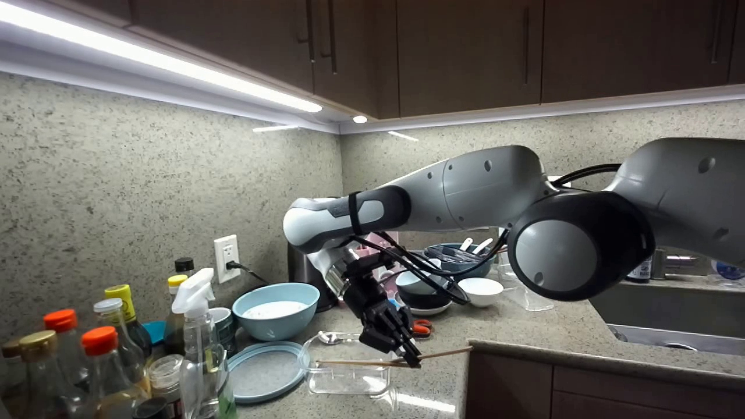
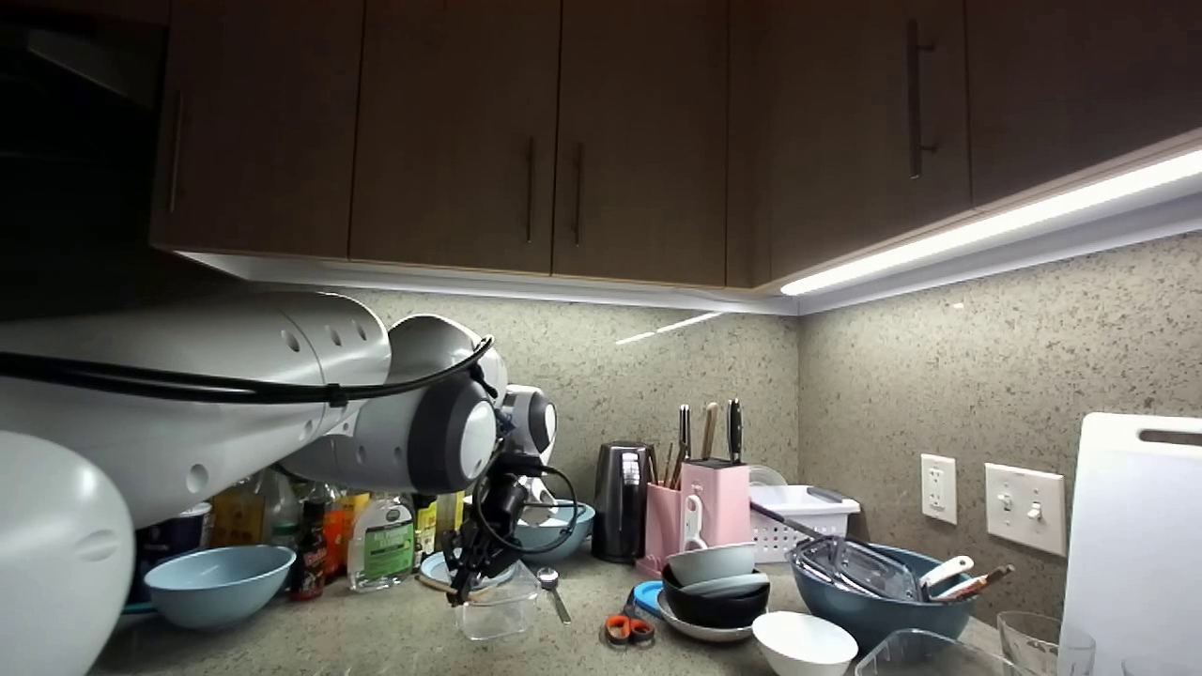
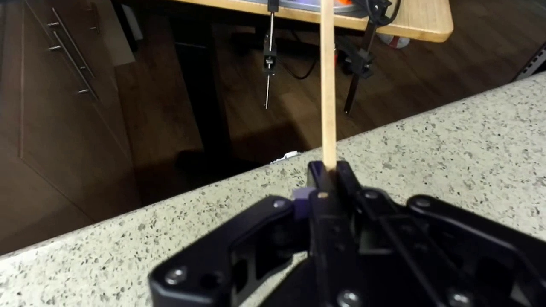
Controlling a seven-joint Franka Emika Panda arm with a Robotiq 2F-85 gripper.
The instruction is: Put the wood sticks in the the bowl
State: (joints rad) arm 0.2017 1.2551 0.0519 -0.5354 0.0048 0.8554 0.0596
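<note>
a grey-and-black robot arm [image 1: 483,189] reaches over a speckled tabletop [image 1: 524,329], its black claw [image 3: 329,170] pinching a wood stick [image 3: 328,85]. in the wrist view the fingers [image 3: 349,181] press on the thin, pale tan stick, which points toward 12 o'clock, past the tabletop's edge. in an exterior view, a length of stick [image 1: 349,363] runs from the claw toward 9 o'clock over a clear container [image 1: 343,387], and a second length [image 1: 446,352] runs toward 3 o'clock, rising slightly. i cannot tell whether the claw grips both, or whether the container is touched.

the large light-blue bowl [image 1: 276,326], upright with a pale inside, sits between 9 and 10 o'clock from the claw, well apart. a flat light-blue plate [image 1: 265,372] lies at 9 o'clock, just beside the container. farther out at 9 o'clock stand a spray bottle [image 1: 198,349] and a red-capped bottle [image 1: 110,375]. orange-red scissors [image 1: 422,329] lie between 12 and 1 o'clock; a small white bowl [image 1: 481,294] stands between 1 and 2 o'clock.
</note>
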